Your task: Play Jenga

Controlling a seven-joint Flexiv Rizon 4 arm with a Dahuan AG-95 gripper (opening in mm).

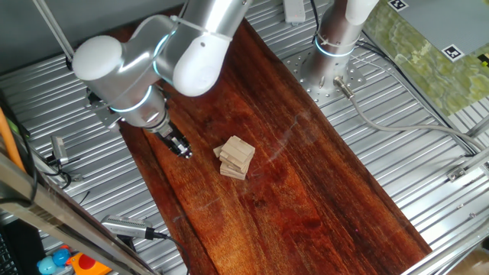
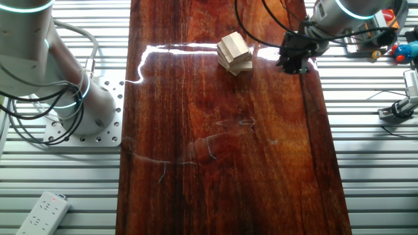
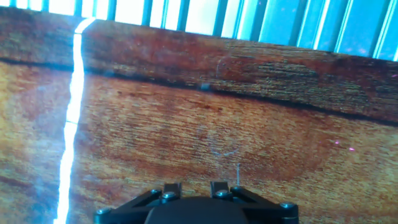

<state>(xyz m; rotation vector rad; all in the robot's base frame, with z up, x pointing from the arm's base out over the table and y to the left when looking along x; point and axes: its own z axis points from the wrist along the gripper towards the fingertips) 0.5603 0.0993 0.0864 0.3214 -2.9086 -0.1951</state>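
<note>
Block stack (image 1: 236, 157) and gripper (image 1: 182, 148) over a wooden board (image 1: 306, 183).

The hand view is showing only bare board, the metal slats beyond it and the gripper's dark base at the bottom edge, with the fingers cut off and the stack out of sight. The stack, a few crossed layers, is sitting on the board, apart from the gripper, which is hanging just beside it near the board's edge. The gripper is holding nothing; its fingers are appearing close together, though the gap is too small to judge.
</note>
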